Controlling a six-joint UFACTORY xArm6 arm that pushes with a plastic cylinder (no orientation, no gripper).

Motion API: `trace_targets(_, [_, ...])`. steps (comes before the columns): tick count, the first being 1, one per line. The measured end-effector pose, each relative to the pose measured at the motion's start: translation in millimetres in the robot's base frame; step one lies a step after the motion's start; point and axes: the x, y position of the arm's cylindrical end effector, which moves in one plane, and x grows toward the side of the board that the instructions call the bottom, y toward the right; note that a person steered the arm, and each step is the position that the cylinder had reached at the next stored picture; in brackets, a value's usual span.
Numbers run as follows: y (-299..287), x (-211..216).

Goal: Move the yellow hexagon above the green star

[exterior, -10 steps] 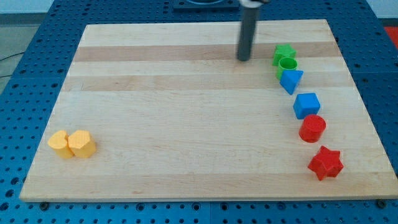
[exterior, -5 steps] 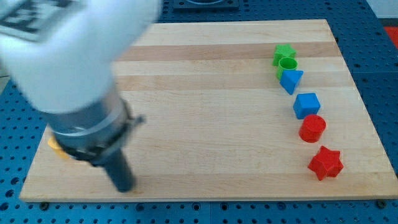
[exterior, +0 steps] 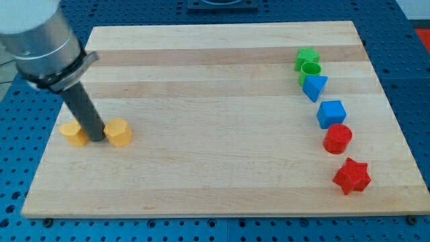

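Observation:
The yellow hexagon [exterior: 119, 132] lies at the view's left, just right of my tip [exterior: 97, 138]. A second yellow block [exterior: 73, 134] lies just left of the tip, so the tip stands between the two. The green star [exterior: 306, 56] sits far off at the view's upper right, with a green cylinder [exterior: 310, 70] touching its lower side. The rod slants up to the arm at the view's top left.
Down the view's right side runs a column: a blue triangle [exterior: 314, 87], a blue cube [exterior: 331, 113], a red cylinder [exterior: 337, 138] and a red star [exterior: 351, 175]. The wooden board [exterior: 215, 168] ends near the yellow blocks on the left.
The arm swung from the top middle down to the lower left, then up between the two yellow blocks. Both yellow blocks now sit higher and apart, the hexagon shifted right.

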Motion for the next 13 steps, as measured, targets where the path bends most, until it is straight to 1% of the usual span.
trace_targets(1, [28,19])
trace_targets(2, [86,6])
trace_targets(3, [184,3])
trace_targets(4, [241,-24])
trace_targets(5, [265,-75])
trace_targets(6, [267,-47])
trace_targets(7, [262,11])
trace_targets(8, [245,-71])
trace_targets(9, [233,-91])
trace_targets(10, [210,-55])
trace_targets(11, [190,-125])
trace_targets(12, [232,-158])
trace_targets(13, [234,-193])
